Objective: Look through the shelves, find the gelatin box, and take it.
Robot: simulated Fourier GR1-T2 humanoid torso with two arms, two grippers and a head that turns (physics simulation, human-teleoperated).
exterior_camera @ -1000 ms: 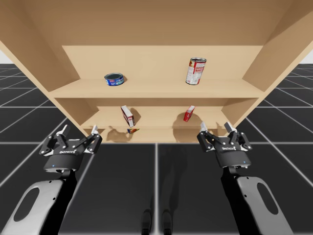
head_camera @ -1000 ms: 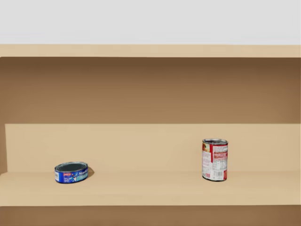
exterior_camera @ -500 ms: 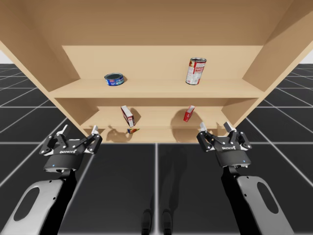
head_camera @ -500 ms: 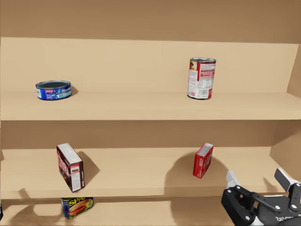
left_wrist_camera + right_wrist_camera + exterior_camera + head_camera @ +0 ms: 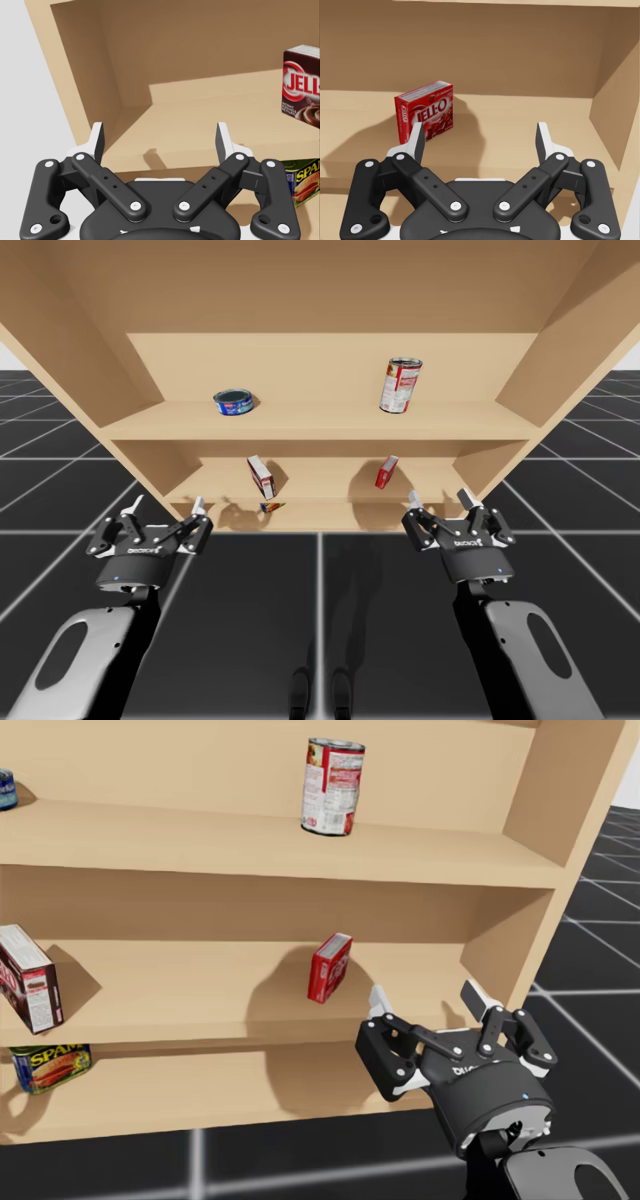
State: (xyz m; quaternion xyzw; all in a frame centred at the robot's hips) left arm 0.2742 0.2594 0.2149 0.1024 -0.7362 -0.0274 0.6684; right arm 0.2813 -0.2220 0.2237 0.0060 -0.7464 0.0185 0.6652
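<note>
The gelatin box is a small red box (image 5: 386, 471) standing tilted on the middle shelf, right of centre. In the right wrist view the red box (image 5: 425, 110) stands ahead of my right gripper (image 5: 480, 132), slightly off to its left finger's side, well apart from it. My right gripper (image 5: 438, 498) is open in front of the shelf's lower right part, and in the head view it (image 5: 424, 992) hangs below and to the right of the red box (image 5: 329, 967). My left gripper (image 5: 166, 504) is open and empty at the shelf's lower left.
A maroon-and-white box (image 5: 261, 477) stands on the middle shelf's left; it (image 5: 301, 90) is ahead of my left gripper. Under it lies a blue-yellow tin (image 5: 50, 1067). On the top shelf are a flat blue can (image 5: 234, 401) and a tall red-white can (image 5: 400, 385). The shelf's side wall (image 5: 570, 820) is on the right.
My head has turned down and to the right, bringing the middle shelf and my right gripper into its view. My left gripper has shifted slightly right and lower.
</note>
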